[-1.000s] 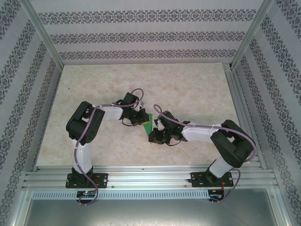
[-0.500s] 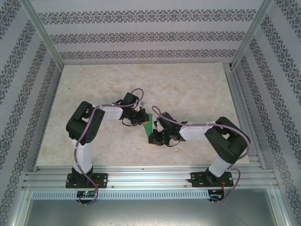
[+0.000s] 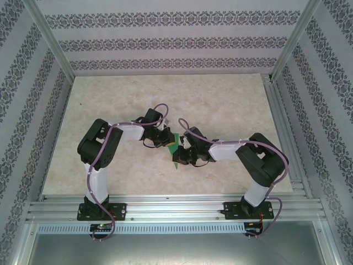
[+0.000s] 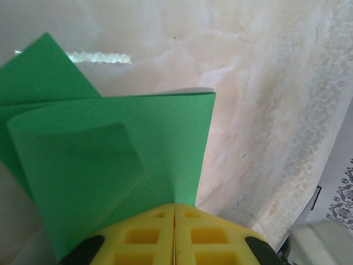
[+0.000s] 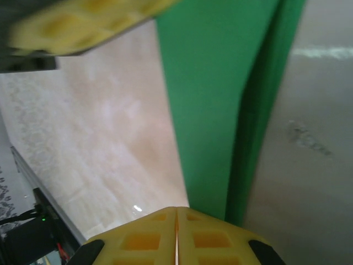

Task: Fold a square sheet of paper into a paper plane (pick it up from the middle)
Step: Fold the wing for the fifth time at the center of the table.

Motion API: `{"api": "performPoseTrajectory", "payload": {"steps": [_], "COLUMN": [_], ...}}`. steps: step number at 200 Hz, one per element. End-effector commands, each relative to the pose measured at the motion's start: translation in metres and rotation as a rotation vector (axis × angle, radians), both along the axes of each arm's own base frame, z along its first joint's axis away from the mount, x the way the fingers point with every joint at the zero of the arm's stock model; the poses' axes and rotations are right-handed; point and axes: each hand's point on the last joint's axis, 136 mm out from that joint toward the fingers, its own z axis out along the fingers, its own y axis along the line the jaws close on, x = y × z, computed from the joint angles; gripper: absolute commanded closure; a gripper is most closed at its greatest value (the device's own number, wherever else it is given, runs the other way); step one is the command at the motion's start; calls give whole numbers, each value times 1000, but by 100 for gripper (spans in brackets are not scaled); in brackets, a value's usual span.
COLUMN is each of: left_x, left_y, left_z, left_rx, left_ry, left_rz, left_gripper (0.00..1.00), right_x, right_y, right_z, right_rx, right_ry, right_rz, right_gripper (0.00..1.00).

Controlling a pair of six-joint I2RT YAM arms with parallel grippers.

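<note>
Partly folded green sheet (image 3: 174, 142) lies on the tabletop (image 3: 220, 99). My left fingers (image 4: 140, 237) pinch one end and my right fingers (image 5: 140, 240) slide along the sheet near the opposite end, both closed tight. The sheet's long axis runs between the two grippers.

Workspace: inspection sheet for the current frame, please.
Surface: marbled table, bare apart from the arms.
Job's things: green paper, partly folded with layers overlapping, lying between the two grippers near the table's middle.
Clutter: nothing seen.
Grippers: left gripper shut on the paper; right gripper shut, sliding along the paper.
Cables: purple cables run along both arms, clear of the paper.
Surroundings: patterned walls, aluminium frame along the near edge.
</note>
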Motion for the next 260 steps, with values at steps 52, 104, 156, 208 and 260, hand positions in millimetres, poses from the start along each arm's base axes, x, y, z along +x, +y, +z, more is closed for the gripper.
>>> {"api": "performPoseTrajectory", "payload": {"steps": [52, 104, 156, 208, 260], "left_x": [9, 10, -11, -23, -26], "left_y": [0, -6, 11, -1, -2], "left_z": [24, 93, 77, 58, 24], "left_rx": [-34, -139, -93, -183, -174], "left_ry": [-70, -217, -174, -110, -62], "left_rz": [-19, -51, -16, -60, -58], "left_gripper": [79, 72, 82, 86, 87], "right_x": [-26, -24, -22, -20, -21], "right_y": [-29, -29, -28, -28, -27], "right_z": [-50, -53, -50, -49, -50], "right_rx": [-91, -110, -115, -120, -122], "right_ry": [109, 116, 110, 109, 113], "right_rz": [-37, -45, -46, -46, -44], "right_gripper": [97, 100, 100, 100, 100]}}
